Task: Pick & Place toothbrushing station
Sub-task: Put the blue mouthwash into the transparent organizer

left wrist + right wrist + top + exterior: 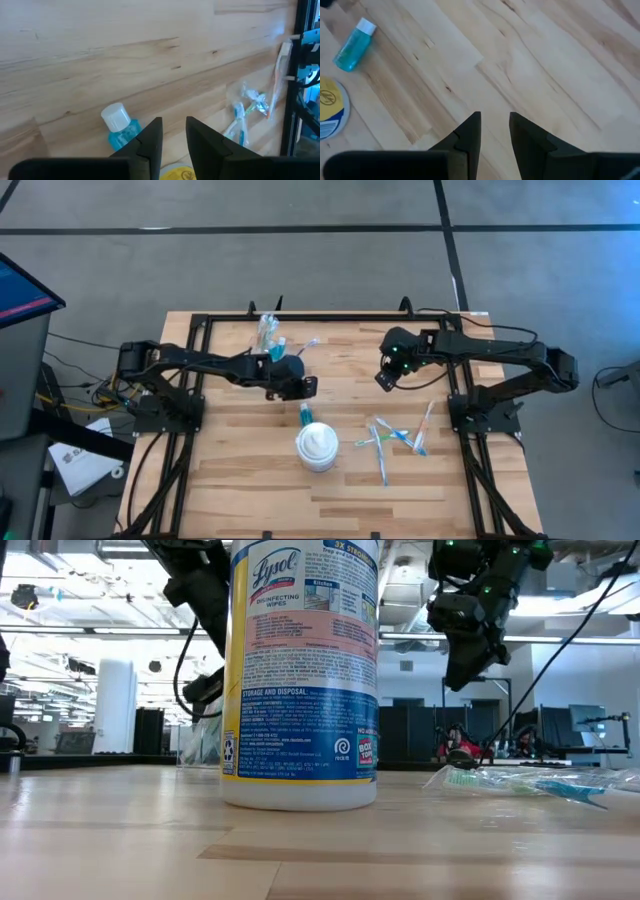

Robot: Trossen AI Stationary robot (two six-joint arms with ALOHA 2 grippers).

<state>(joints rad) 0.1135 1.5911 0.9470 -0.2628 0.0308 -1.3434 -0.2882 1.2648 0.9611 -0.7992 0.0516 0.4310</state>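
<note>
Wooden table (250,480) fills the centre of the high view, its near edge cut off at the bottom of the frame. Left arm reaches from centre left toward the middle; left gripper (303,387) sits just above and left of the white wipes tub (317,447), fingers a narrow gap apart in the wrist view with nothing between them. Right arm enters from the right; right gripper (385,378) hangs over bare wood in the upper right of the table, fingers likewise slightly parted and empty. In the low view the tub blocks the frame centre, its top cut off, and hides the gripper end of the left arm behind it. A small teal bottle with a white cap (305,417) lies just above the tub; in the left wrist view its lower end is hidden by a finger. A clear cup with brushes (267,333) stands near the top edge of the table, partly covered by the left arm; its contents are hard to make out. Loose toothbrushes (388,442) are scattered right of the tub, in clear wrapping; their count is unclear.
</note>
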